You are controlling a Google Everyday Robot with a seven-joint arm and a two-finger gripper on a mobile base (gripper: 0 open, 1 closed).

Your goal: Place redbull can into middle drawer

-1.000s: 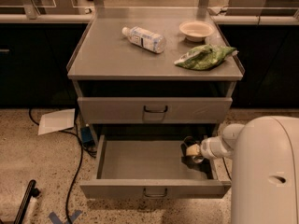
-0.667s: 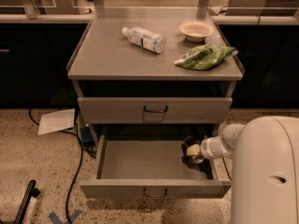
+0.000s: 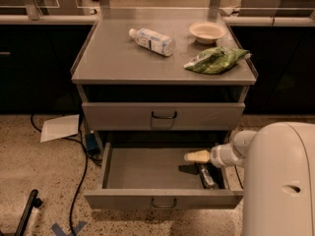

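Nearest, the robot's white body [image 3: 280, 181] fills the lower right, and its arm reaches left over the pulled-out middle drawer [image 3: 118, 199]. There the redbull can [image 3: 207, 176] lies on the drawer floor by the right wall, just under the pale pincer [image 3: 190, 157]; whether the pincer is spread or pressed together cannot be told. Beyond the closed upper drawer [image 3: 206, 116], the surface [image 3: 113, 63] carries a green bag [image 3: 216, 59], a plastic bottle [image 3: 152, 41] and a bowl [image 3: 206, 32].

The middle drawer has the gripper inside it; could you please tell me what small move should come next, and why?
Probably raise the gripper straight up out of the middle drawer. It hangs over the open drawer's right side, and what looks like the redbull can lies on its floor below it, so placing seems done.
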